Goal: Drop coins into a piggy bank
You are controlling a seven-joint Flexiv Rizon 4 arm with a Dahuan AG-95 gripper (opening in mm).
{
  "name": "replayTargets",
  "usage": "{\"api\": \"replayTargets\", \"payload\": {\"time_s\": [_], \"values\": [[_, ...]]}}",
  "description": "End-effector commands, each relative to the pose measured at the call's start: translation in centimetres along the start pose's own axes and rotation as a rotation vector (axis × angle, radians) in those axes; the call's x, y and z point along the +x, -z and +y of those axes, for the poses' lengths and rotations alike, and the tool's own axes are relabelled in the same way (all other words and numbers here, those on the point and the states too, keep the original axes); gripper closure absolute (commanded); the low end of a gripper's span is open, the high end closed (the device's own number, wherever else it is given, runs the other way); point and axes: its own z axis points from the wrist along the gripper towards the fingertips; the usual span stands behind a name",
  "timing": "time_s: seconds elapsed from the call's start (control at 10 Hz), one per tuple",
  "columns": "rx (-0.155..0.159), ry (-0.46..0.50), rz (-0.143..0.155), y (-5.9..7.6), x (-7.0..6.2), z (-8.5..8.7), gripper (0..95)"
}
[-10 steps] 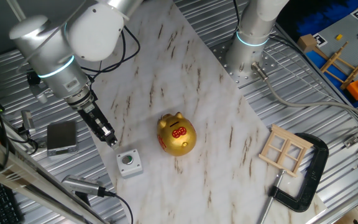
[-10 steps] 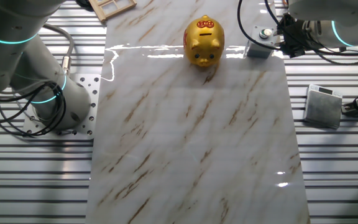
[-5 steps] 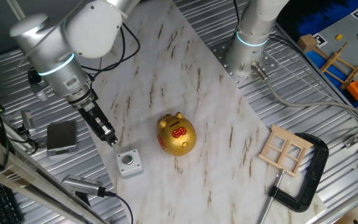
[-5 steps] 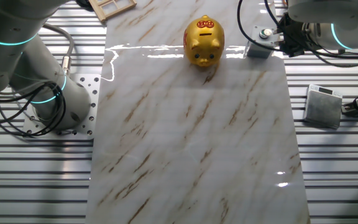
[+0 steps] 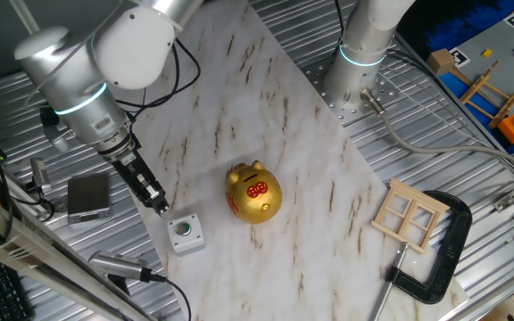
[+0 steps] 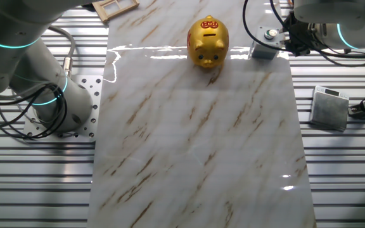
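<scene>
The gold piggy bank (image 5: 253, 192) stands on the marble slab, with red markings on its back; in the other fixed view the piggy bank (image 6: 208, 42) sits at the far edge, slot side up. My gripper (image 5: 161, 206) points down at the slab's left edge, left of the pig and just above the grey button box (image 5: 185, 234). Its thin black fingers look pressed together, and I see nothing between them. In the other fixed view the gripper (image 6: 289, 39) is a dark shape beside the box. No coins show in either view.
A small grey digital scale (image 5: 89, 195) lies on the ribbed table left of the gripper. A wooden window frame (image 5: 410, 214) and a black C-clamp (image 5: 444, 250) lie right of the slab. The second arm's base (image 5: 361, 53) stands at the slab's far side.
The arm has shifted very slightly; the gripper tip stays at the slab's left edge near the button box. The piggy bank has not moved.
</scene>
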Motion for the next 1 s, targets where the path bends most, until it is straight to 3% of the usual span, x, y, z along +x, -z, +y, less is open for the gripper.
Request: {"api": "replayTargets", "payload": {"time_s": [0.1, 1.0], "values": [[0.003, 0.006, -0.001, 0.04, 0.12, 0.04, 76.0], [-0.001, 0.024, 0.009, -0.23, -0.02, 0.34, 76.0]]}}
